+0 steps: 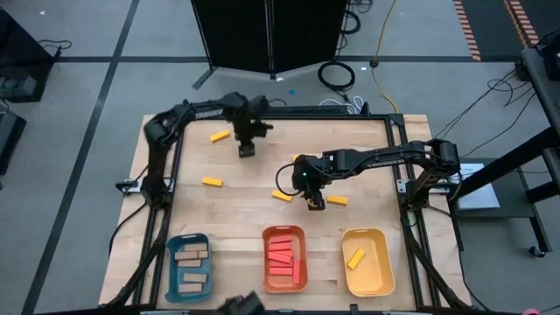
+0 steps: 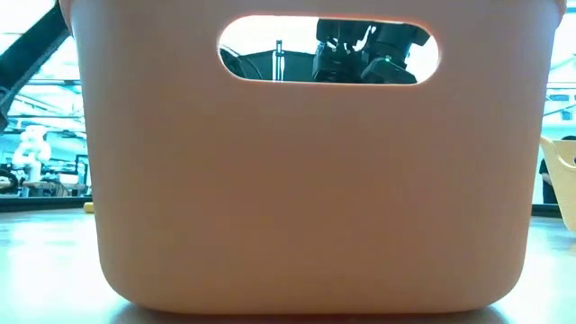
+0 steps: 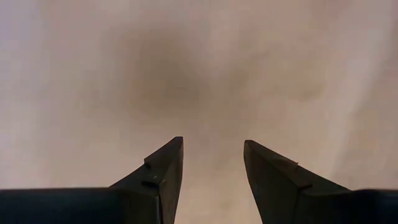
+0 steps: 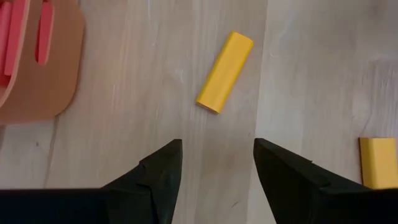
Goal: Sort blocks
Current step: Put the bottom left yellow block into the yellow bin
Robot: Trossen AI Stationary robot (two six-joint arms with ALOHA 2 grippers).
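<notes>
White lettering printed along both arms in the high view, too small to read. No other writing legible.

Right gripper point(image 1: 315, 203) just right of the frame's centre, fingers point(image 4: 163, 177) spread apart and holding nothing, pointed down at the wooden surface point(image 1: 245, 210). One yellow block point(image 4: 225, 72) lying loose ahead of the gap between those fingers, angled, not touched. Another yellow block point(image 4: 377, 162) at the right edge of the right wrist view, beside the far finger. Seen from above, as blocks at point(image 1: 282, 196) and point(image 1: 337, 200), either side of the gripper.

Left gripper point(image 1: 247, 149) in the upper middle of the high view, fingers point(image 3: 163, 177) parted over bare wood, empty. Yellow blocks at point(image 1: 220, 136) and point(image 1: 213, 182) left of it, apart from it.

Along the bottom: blue tray point(image 1: 171, 271) with tan blocks point(image 1: 194, 255), orange tray point(image 1: 304, 262) with red blocks point(image 1: 282, 258), yellow tray point(image 1: 383, 262) with one yellow block point(image 1: 355, 258).

Low view filled by the orange tray's wall point(image 2: 306, 180).
</notes>
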